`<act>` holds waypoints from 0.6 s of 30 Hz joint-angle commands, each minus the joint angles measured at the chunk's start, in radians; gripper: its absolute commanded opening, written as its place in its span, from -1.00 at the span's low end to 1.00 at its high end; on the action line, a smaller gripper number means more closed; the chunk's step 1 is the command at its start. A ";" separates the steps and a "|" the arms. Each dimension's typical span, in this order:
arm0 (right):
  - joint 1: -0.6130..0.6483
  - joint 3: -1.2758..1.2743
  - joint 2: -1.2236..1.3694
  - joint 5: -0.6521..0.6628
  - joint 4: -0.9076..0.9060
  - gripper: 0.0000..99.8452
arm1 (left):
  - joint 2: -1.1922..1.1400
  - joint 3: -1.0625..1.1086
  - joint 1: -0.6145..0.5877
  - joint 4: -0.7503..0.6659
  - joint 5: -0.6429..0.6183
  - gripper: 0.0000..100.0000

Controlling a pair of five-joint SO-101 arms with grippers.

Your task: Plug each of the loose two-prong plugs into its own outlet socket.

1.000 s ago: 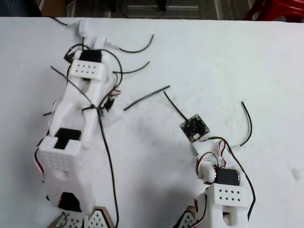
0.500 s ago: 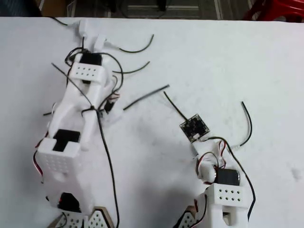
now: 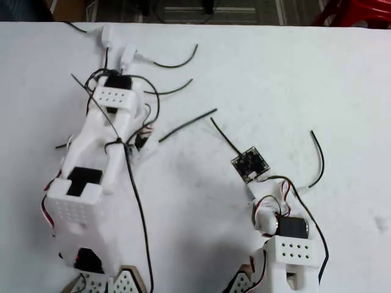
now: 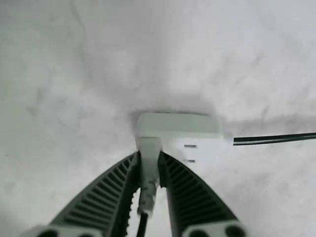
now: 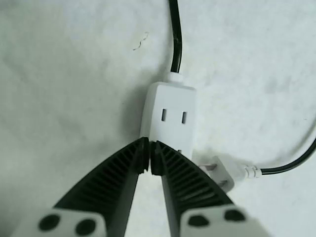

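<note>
Table: a white table (image 3: 287, 85), matte and faintly smudged with grey; short black leads of white plugs and sockets lie scattered across it.
Room: past the table's far edge there is a dark floor and a red piece of furniture (image 3: 354, 12) at one corner.
Left gripper (image 4: 148, 157): its fingers pinch a white plug (image 4: 149, 147) by the body.
Socket block (image 4: 177, 126): directly ahead of the left fingertips. The plug's front end is against it, but I cannot tell whether the prongs are seated. Two slots lie just beside the plug, and a black cable (image 4: 276, 139) leaves the block sideways.
Right gripper (image 5: 149, 160): fingers pressed together with nothing between them, the tips at the near edge of a white socket (image 5: 170, 116).
Socket: its two far slots are empty, and its black lead (image 5: 175, 39) runs straight away from the fingertips.
Loose plug (image 5: 224, 174): lies flat on the table just beside one right finger, off the socket's near corner.
High view: the left arm (image 3: 98, 152) is stretched toward the far edge. The right arm (image 3: 287, 244) is folded near its base, with its camera board (image 3: 250, 163) facing up.
</note>
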State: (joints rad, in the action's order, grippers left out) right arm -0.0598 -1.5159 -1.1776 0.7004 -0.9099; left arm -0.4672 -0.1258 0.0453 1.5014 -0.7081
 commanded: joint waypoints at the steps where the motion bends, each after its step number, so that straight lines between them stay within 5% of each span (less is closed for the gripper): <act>1: -0.004 -0.006 0.002 0.000 0.016 -0.96 | 0.002 0.068 -0.012 -0.066 0.115 -0.95; 9: -0.004 -0.008 0.002 0.000 0.016 -0.96 | 0.013 -0.051 -0.013 0.002 0.288 -0.93; 18: -0.004 -0.008 0.002 0.000 0.016 -0.96 | 0.005 -0.407 -0.010 0.160 0.618 -0.57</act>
State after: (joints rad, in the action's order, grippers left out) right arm -0.0598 -1.5159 -1.1776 0.7004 -0.9083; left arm -0.4733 -0.3728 0.0422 1.6333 -0.2417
